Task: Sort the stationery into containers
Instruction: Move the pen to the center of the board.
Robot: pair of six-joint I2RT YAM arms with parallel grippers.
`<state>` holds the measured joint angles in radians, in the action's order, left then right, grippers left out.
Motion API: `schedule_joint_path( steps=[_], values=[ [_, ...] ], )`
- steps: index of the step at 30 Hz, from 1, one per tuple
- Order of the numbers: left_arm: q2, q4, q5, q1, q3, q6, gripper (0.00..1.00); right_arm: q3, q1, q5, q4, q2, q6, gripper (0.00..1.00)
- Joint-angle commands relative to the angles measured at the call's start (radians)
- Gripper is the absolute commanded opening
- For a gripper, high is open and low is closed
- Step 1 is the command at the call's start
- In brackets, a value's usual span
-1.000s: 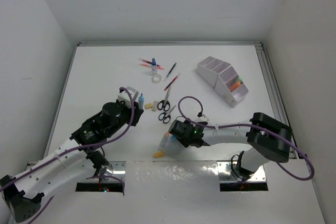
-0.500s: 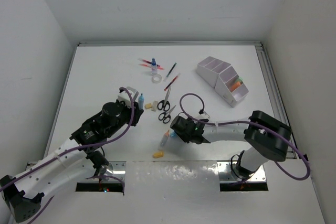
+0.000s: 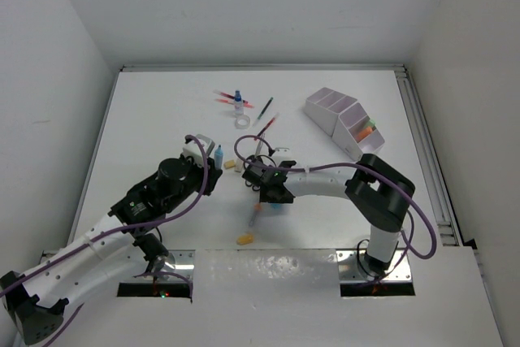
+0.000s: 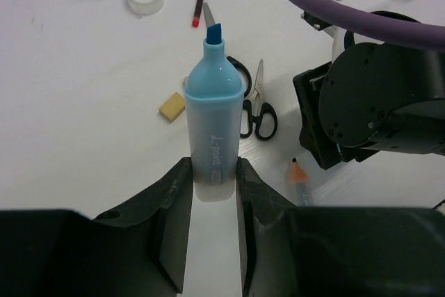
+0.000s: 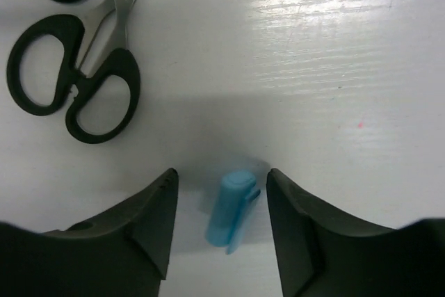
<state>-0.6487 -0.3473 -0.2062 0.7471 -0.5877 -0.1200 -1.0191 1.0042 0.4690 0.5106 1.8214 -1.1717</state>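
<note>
Pale blue uncapped highlighter is clamped upright in the left gripper, jaws closed tight on its barrel, over mid-table, left of centre. Its likely mate, a small light blue plastic cap, lies flat on the table between the fingers of the right gripper. Those jaws are wide apart, straddling the cap and gripping nothing. Black-handled scissors lie just beside.

White stepped plastic desk organiser sits toward the far right corner. Only something orange and something green show in one compartment, so you're barely started.

Left to sort:
- Toward the far edge: red and black pens, blue-capped bottle, white tape ring.
- Mid-table: beige erasers.
- Toward the near edge: an orange-tipped marker and a yellow piece.

My read: cap pickup is the step in hand, then recapping, then binning.
</note>
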Motion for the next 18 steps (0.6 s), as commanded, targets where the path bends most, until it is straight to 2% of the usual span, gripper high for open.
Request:
schedule_joint_path(
  steps=[1, 4, 8, 15, 18],
  values=[
    [0.003, 0.045, 0.004, -0.015, -0.009, 0.003, 0.0, -0.025, -0.007, -0.018, 0.065, -0.001, 0.109, 0.54],
    [0.003, 0.045, 0.005, -0.017, -0.008, 0.002, 0.0, -0.032, -0.004, -0.038, 0.052, -0.007, 0.116, 0.55],
    [0.004, 0.045, 0.007, -0.017, -0.008, 0.002, 0.0, -0.004, -0.003, -0.053, 0.019, -0.03, 0.081, 0.47],
    [0.007, 0.042, 0.007, -0.02, -0.008, 0.002, 0.0, 0.045, -0.004, -0.072, 0.009, -0.082, 0.047, 0.47],
    [0.003, 0.042, 0.011, -0.022, -0.009, 0.0, 0.0, 0.056, -0.004, -0.084, 0.003, -0.106, 0.066, 0.44]
  ],
)
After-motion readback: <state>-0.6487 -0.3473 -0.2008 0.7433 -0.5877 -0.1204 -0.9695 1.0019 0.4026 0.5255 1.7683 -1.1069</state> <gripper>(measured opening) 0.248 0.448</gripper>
